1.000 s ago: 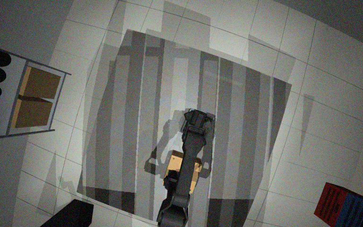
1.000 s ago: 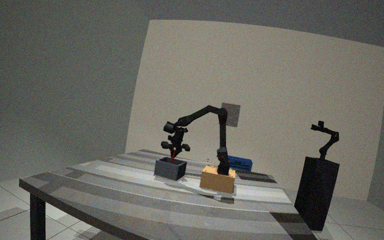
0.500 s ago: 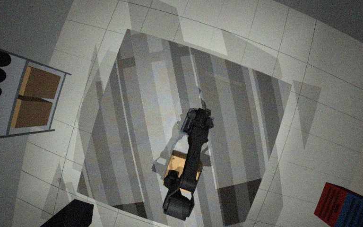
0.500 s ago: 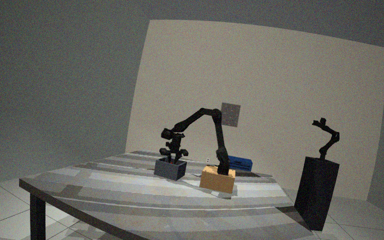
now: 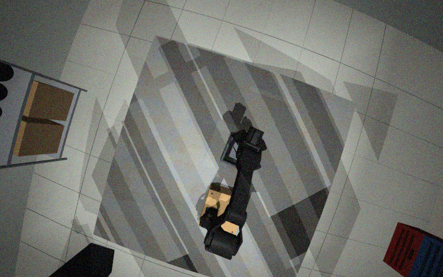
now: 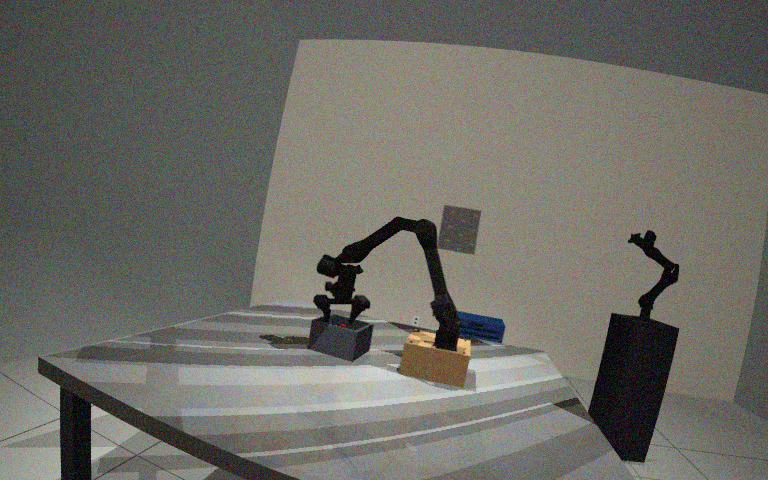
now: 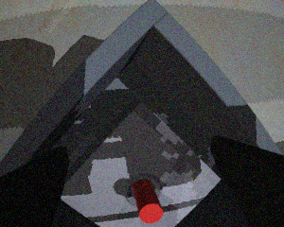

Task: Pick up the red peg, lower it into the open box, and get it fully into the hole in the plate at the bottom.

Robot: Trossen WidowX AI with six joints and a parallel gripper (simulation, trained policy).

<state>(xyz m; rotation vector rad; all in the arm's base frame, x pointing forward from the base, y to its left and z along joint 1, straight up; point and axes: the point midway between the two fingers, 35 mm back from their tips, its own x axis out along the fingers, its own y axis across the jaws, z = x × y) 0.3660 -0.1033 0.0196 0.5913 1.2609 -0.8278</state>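
Observation:
The red peg stands in the open grey box, leaning slightly in the wrist view, its round top toward the camera. Its lower end meets the plate at the bottom, among dark patches. I cannot tell how deep it sits in the hole. The box stands on the table. My gripper is open, its fingertips wide apart at the box's rim level, one on each side of the peg and not touching it. In the top view the arm hides the peg.
The arm's wooden base block stands near the box on the striped, shadowed table. A black pedestal with another arm stands beyond the table. Red and blue crates are off to one side.

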